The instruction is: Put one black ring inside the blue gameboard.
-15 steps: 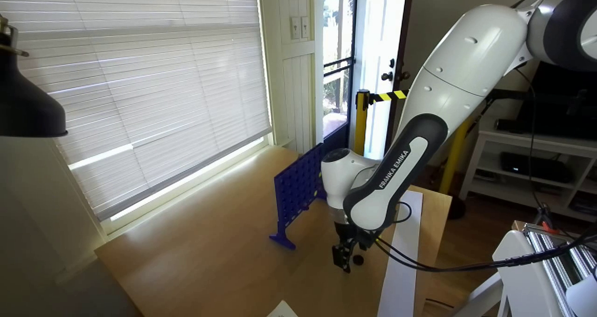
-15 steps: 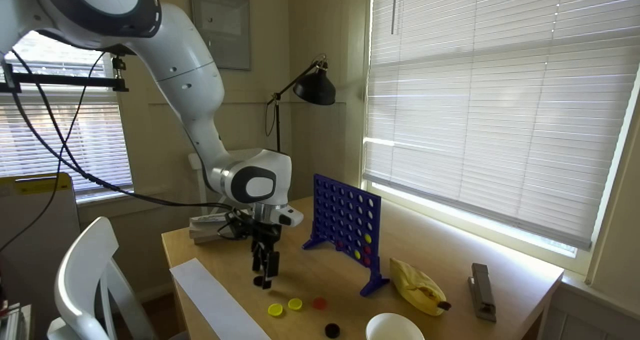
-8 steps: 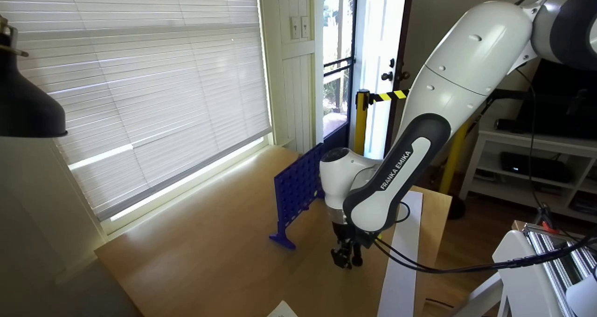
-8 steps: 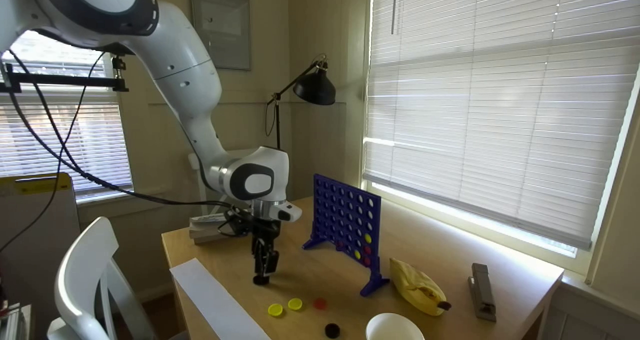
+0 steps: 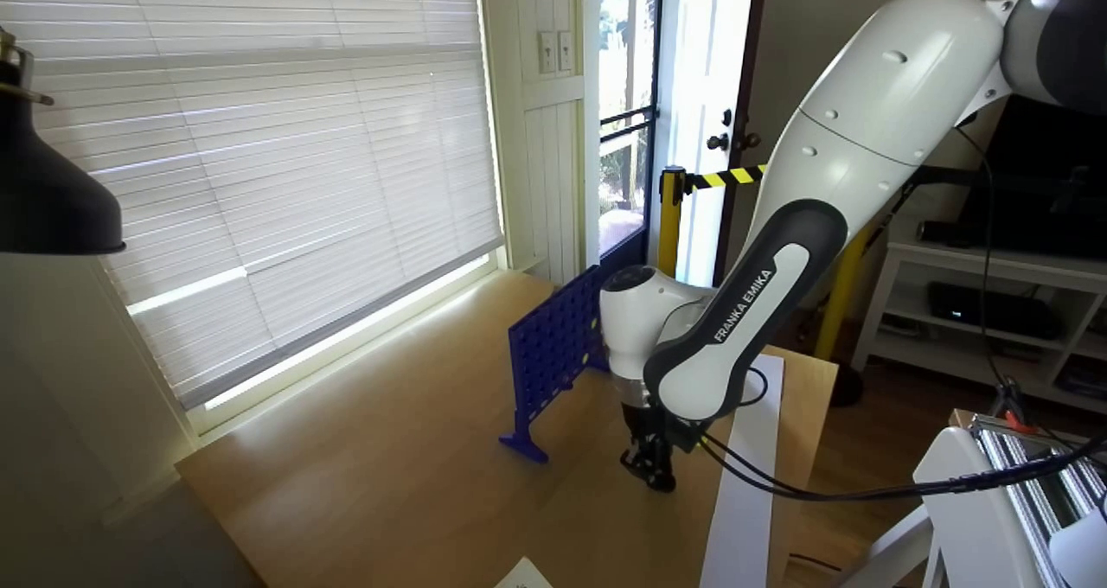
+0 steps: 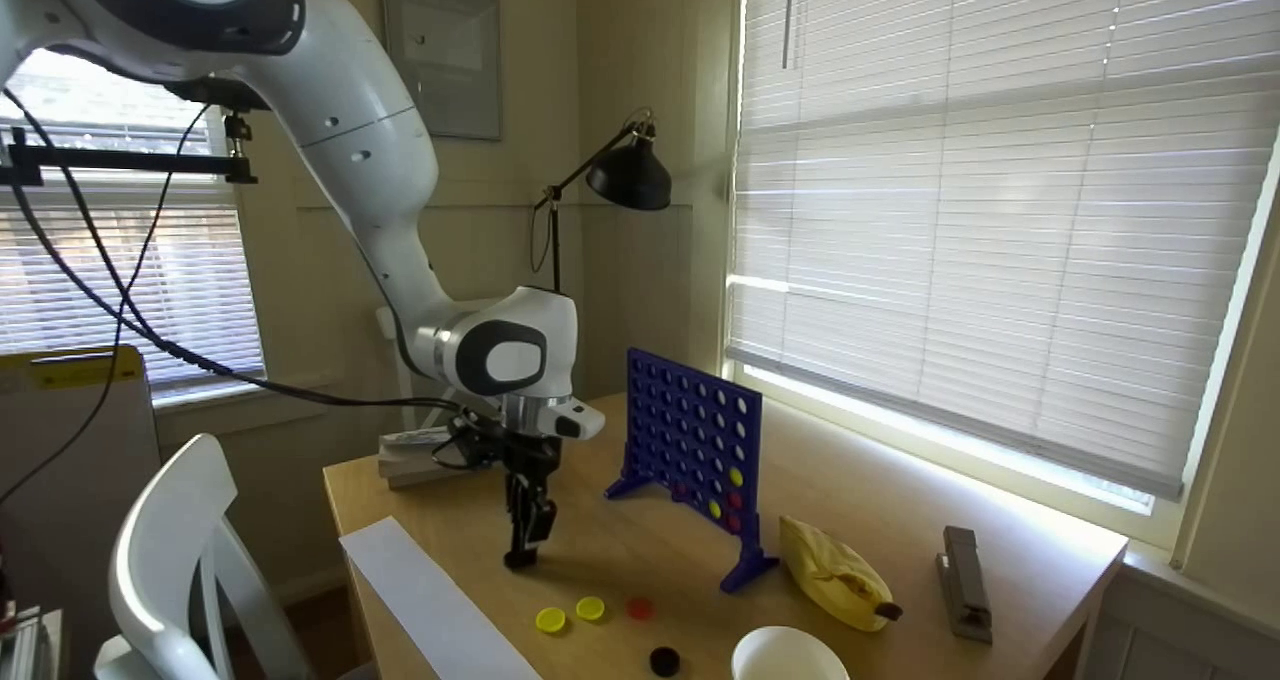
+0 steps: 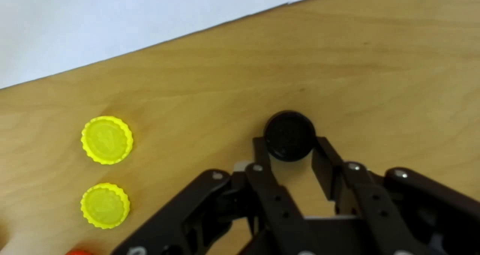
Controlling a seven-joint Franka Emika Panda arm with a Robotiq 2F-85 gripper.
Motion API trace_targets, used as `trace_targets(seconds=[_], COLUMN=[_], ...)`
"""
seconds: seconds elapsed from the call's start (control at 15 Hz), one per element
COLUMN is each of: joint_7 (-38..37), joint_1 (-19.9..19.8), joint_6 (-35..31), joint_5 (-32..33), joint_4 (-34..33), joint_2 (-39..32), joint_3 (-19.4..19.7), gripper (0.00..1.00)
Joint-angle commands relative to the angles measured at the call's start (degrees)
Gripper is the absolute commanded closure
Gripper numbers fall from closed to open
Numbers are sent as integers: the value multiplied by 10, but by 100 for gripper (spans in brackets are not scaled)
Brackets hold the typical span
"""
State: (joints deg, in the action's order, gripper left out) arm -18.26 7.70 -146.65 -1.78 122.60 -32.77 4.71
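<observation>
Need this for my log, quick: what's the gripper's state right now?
Gripper: closed, holding a black ring by its opposite edges.

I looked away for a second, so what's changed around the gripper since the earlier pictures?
The gripper, open before, has closed inward on a black ring, touching it on both sides. The arm has drawn back slightly. The ring is not lifted. The blue gameboard, yellow tokens and banana stayed put.
</observation>
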Motion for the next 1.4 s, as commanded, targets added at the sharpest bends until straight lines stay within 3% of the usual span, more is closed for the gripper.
trace_targets(seconds=[0.0, 0.2, 0.33, 0.47, 0.67, 0.87, 0.93, 1.0, 1.13, 1.2, 1.27, 1.33], joint_7=[-29, -69, -105, -180, -239, -320, -352, -292, -321, -324, -325, -325], joint_1=[5, 27, 52, 102, 177, 189, 193, 176, 180, 181, 181, 181], joint_6=[-50, -147, -202, -246, -270, -275, -278, -275, -275, -275, -275, -275], joint_5=[2, 28, 83, 184, 322, 460, 506, 436, 479, 483, 483, 483], joint_4=[92, 185, 234, 268, 229, 166, 143, 179, 153, 149, 149, 149], joint_2=[92, 187, 246, 295, 306, 306, 301, 307, 307, 307, 307, 306], joint_3=[11, 39, 79, 157, 302, 368, 383, 356, 374, 375, 374, 374], gripper=[91, 91, 91, 91, 91, 91, 91, 66, 66, 91, 66, 66])
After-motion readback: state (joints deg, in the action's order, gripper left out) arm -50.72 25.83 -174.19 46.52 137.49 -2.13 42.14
